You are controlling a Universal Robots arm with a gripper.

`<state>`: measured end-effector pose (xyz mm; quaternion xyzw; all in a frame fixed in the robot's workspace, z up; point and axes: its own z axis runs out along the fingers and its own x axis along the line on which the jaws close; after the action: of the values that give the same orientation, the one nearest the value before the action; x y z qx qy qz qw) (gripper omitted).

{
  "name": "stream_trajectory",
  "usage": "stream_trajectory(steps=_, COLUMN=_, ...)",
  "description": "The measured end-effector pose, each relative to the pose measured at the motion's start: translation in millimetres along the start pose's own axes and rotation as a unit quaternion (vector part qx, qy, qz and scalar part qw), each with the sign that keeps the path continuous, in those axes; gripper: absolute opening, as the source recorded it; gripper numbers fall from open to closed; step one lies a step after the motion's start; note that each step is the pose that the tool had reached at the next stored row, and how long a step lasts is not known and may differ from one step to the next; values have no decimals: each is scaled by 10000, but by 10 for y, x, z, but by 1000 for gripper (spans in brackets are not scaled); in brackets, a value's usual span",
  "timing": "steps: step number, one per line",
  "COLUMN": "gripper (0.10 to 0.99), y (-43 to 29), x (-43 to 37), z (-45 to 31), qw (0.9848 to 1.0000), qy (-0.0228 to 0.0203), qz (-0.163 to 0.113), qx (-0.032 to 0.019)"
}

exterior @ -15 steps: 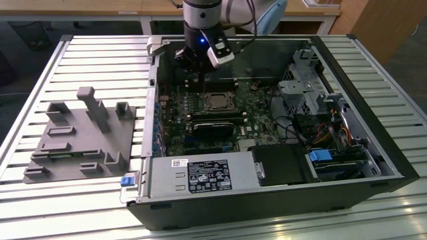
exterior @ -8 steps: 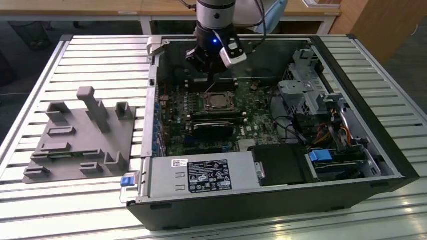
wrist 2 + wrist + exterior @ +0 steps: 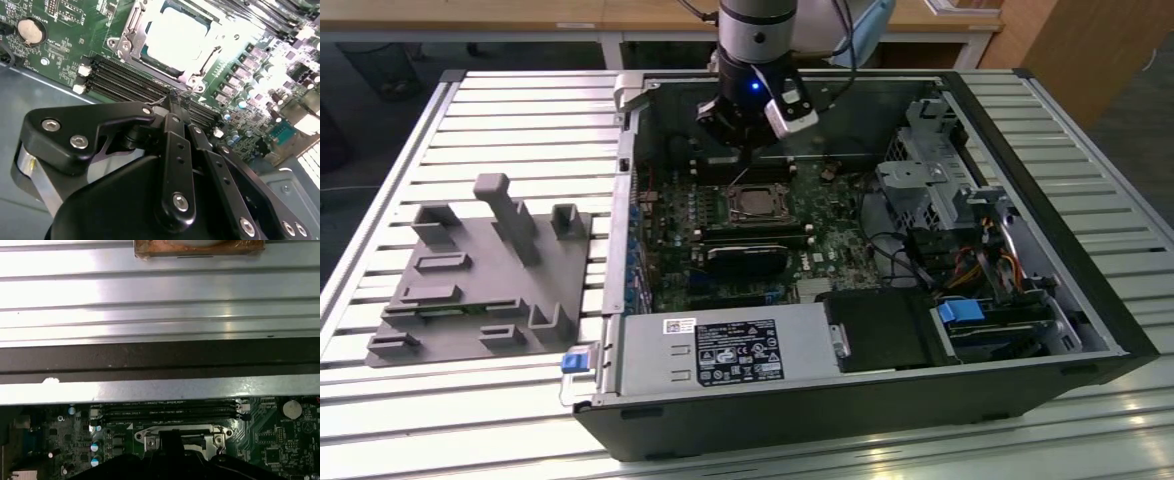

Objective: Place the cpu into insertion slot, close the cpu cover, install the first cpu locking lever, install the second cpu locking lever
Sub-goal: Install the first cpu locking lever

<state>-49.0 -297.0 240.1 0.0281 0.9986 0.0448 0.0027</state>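
Progress looks past the first step: the cpu [image 3: 175,35] lies flat in the insertion slot [image 3: 754,203], its pale face glaring bright in the second wrist view. The cpu cover [image 3: 150,62] appears to be down around it, its silvery frame bordering the chip on all sides, so the second step seems done too. Whether either locking lever is latched I cannot tell; thin metal bars run along the frame's edges, but their hooks are not clear, so I judge the lever work to be what is left.

Just beside the socket run the long black memory slots [image 3: 125,82] on the green circuit board [image 3: 65,55]. The pincer [image 3: 172,100] hovers over those slots, near the socket but apart from it, its fingers drawn together with nothing between them. Around all this stands the open computer case [image 3: 1067,290] on the slatted bench [image 3: 494,120], with a grey fixture block [image 3: 480,270] well apart, towards the exterior view's left.
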Motion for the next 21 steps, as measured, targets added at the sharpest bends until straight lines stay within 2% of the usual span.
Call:
stream_trajectory(steps=2, gripper=106, y=13, x=1, z=15, qw=10000, qy=-13, qz=-22, qx=0)
stream_trajectory(steps=7, gripper=106, y=46, x=-10, z=47, qw=10000, qy=-14, qz=-28, qx=-1)
stream_trajectory(steps=21, gripper=106, y=61, x=-124, z=161, qw=10000, qy=-11, qz=-67, qx=0)
